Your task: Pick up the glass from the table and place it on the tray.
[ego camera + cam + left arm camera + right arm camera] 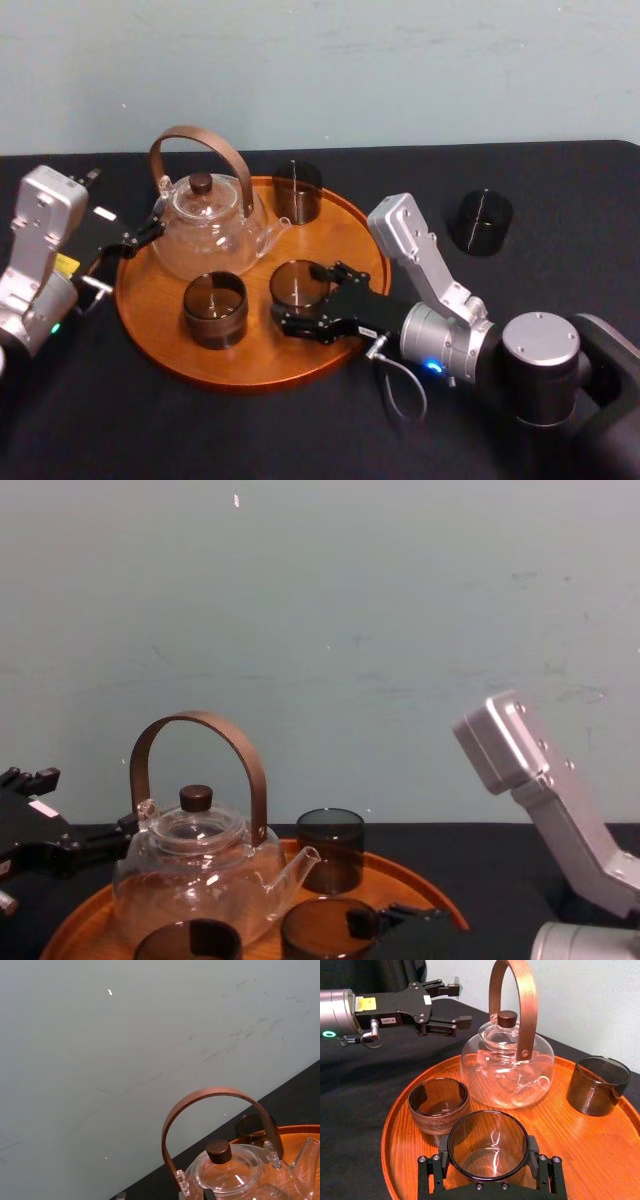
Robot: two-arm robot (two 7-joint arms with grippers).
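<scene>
Head view first. The right gripper (300, 297) is reaching in over the tray (340, 240) from the right, with its fingers closed around the glass (297, 281), one on each side. That puts the glass over the front middle of the tray, just right of the front-left glass (215, 308). I can't tell from here whether its base is touching the wood. The teapot (205, 225) sits at the back left and the back glass (297, 192) is behind it to the right. A spare glass (484, 221) stands on the table (560, 180), well off to the tray's right. The left gripper (140, 240) is at the tray's left rim, right next to the teapot.

In the left wrist view I get the teapot's handle and lid, the back glass behind them, and a lot of wall (125, 1050).

The right wrist view shows the grip best, with pads (442, 1149) pressed on opposite sides of the glass. The left gripper is across the tray with its fingers spread and nothing in them.

The chest view shows the teapot side-on, with the glass low at the tray's front.
</scene>
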